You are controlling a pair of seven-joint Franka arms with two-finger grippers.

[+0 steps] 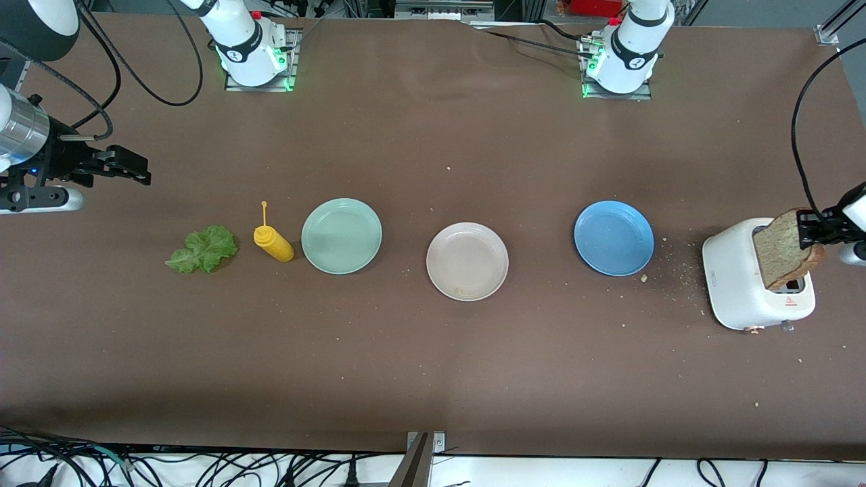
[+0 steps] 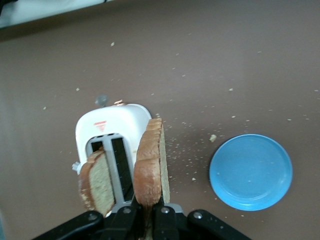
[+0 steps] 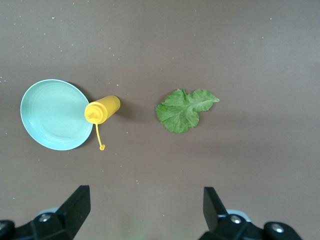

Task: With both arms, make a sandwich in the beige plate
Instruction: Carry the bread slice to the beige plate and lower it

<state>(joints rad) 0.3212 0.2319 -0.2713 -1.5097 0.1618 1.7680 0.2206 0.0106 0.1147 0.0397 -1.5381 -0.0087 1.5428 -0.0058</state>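
Beige plate (image 1: 467, 261) sits bare mid-table, between mint-green plate (image 1: 342, 236) and blue plate (image 1: 613, 237). Left gripper (image 1: 811, 228) is over the white toaster (image 1: 756, 283), jaws clamped on a bread slice (image 1: 784, 247); second slice (image 2: 97, 182) sits in its slot. Lettuce leaf (image 1: 202, 249) lies at the mustard bottle's (image 1: 273, 243) 9 o'clock. Right gripper (image 1: 132, 169) waits above, jaws apart.

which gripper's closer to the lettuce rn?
Right. The right gripper hangs open near the lettuce leaf; the left gripper holds a bread slice over the toaster.

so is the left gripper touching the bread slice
Touching. The left wrist view shows the left gripper shut on the bread slice, held over the toaster.
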